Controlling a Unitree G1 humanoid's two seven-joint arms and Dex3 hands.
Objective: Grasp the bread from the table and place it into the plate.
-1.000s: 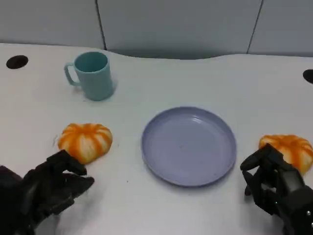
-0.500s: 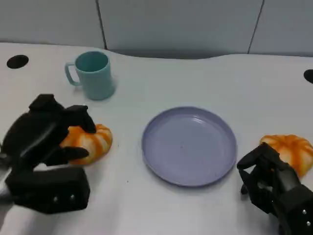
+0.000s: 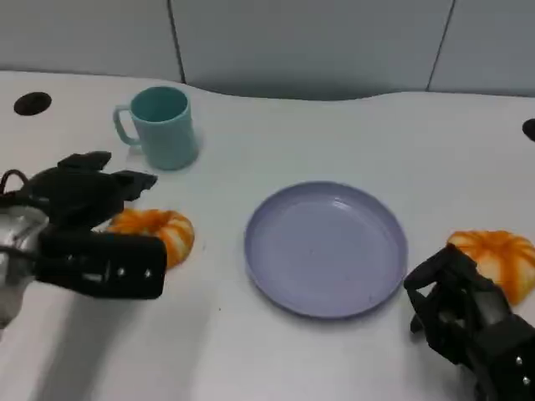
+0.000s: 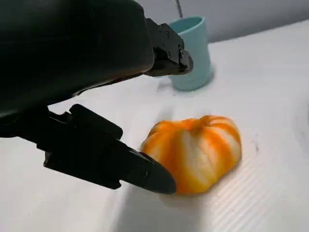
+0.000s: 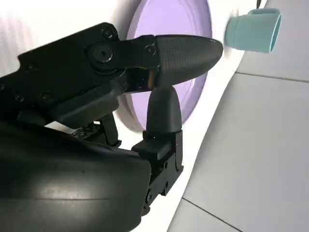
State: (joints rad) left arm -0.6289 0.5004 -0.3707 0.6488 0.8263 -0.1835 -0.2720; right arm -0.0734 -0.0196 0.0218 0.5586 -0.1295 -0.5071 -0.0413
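Orange-and-white bread [image 3: 159, 231] lying on the white table [image 3: 334, 150], left of the lavender plate [image 3: 326, 248] and apart from its rim, not yet lifted. Left hand [image 3: 84, 196] poised over that bread's left side, fingers spread apart and holding nothing. From the left wrist view, same bread [image 4: 198, 152] flat on the table with one fingertip [image 4: 154, 180] just beside its near edge, touching or nearly so, hard to tell which; another finger [image 4: 169, 48] reaching well above it toward the teal mug [image 4: 190, 53]. Teal mug [image 3: 160, 128] upright behind the bread, handle to the left, well apart from the plate. Plate bare, resting flat near the table's middle. Second orange bread [image 3: 497, 259] lying right of the plate, near but clear of its rim. Right hand [image 3: 464, 313] low at the near right, just in front of that second bread, fingers curled in with nothing visibly between them. From the right wrist view, right hand [image 5: 159, 96] with fingers drawn together in front of the plate [image 5: 193, 19], mug [image 5: 253, 30] beyond it. Two dark round holes [image 3: 32, 104] in the table, one at the far left, one at the far right edge. Grey panelled wall [image 3: 301, 42] behind the table.
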